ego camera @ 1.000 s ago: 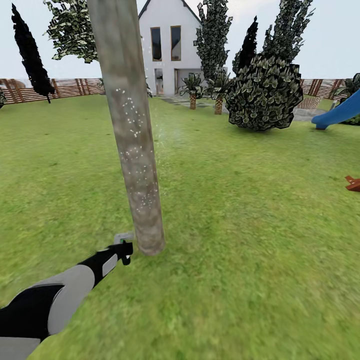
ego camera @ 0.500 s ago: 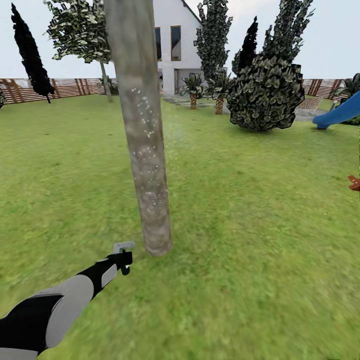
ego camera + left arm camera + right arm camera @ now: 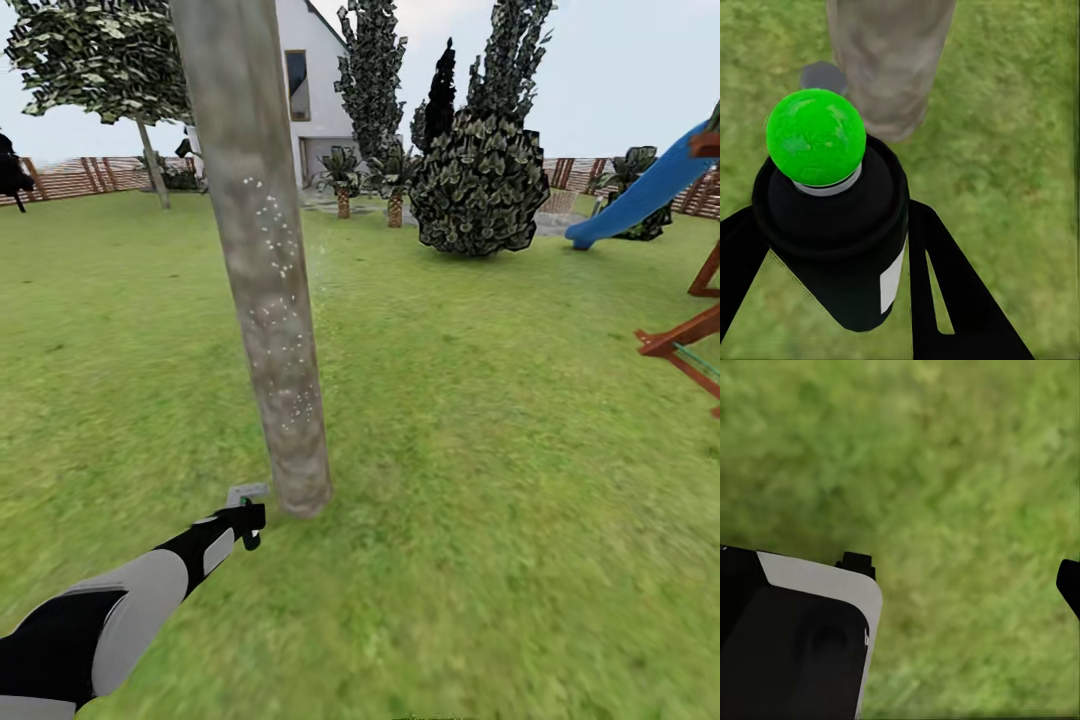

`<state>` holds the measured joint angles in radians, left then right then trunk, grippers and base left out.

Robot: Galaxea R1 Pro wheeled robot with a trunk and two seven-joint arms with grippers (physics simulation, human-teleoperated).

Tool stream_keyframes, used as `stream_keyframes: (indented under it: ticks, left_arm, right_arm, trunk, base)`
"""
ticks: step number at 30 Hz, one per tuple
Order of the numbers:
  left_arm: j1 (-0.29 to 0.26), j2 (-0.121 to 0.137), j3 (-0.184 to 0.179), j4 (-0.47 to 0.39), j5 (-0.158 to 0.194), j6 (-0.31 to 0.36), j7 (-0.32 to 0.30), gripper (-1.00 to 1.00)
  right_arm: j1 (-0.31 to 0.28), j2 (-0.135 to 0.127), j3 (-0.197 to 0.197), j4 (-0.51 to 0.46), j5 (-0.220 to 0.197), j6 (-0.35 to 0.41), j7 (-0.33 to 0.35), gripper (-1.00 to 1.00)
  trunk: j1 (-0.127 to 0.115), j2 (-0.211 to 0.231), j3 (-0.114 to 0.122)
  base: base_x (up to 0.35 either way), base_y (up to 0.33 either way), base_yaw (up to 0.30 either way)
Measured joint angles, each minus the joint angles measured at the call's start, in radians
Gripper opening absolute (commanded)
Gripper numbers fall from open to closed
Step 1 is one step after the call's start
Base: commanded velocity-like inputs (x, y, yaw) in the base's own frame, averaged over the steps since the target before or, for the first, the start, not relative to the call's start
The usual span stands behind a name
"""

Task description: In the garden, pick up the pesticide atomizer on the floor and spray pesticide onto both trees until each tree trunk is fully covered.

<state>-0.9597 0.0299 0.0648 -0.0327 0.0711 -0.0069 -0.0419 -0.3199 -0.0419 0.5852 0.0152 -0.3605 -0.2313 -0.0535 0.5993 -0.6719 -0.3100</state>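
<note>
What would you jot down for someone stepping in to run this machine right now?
Left gripper: shut on the pesticide atomizer, green ball top, aimed at the base of the near tree trunk.
Right gripper: over bare lawn; open or shut, cannot tell.
Done: white spray specks dot the trunk's middle.
Left: its lowest part and top look bare; the other tree, by the fence, looks unsprayed from here.

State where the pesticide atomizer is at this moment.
The pesticide atomizer is held in the left tool, low at the head view's left, close beside the base of the near tree trunk.
</note>
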Motion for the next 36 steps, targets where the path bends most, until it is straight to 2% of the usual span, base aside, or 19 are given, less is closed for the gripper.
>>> stream_keyframes:
  ticks: [10,24,36]
  left_arm:
    - [0.0,-0.003,-0.001,0.0,0.0,0.0,0.0,-1.0]
    - [0.0,-0.003,-0.001,0.0,0.0,0.0,0.0,-1.0]
    - [0.0,-0.003,0.0,0.001,0.0,0.0,0.0,-1.0]
  right_arm:
    - [0.0,0.0,0.0,0.0,-0.001,0.0,0.0,1.0]
    - [0.0,0.0,0.0,0.0,-0.001,0.0,0.0,1.0]
    - [0.0,0.0,0.0,0.0,0.0,0.0,0.0,1.0]
  trunk:
    - [0.0,0.0,-0.003]
    - [0.0,0.0,-0.003]
    - [0.0,0.0,-0.003]
  base:
    - [0.0,0.039,-0.267]
    - [0.041,0.329,-0.114]
    - [-0.143,0.333,-0.227]
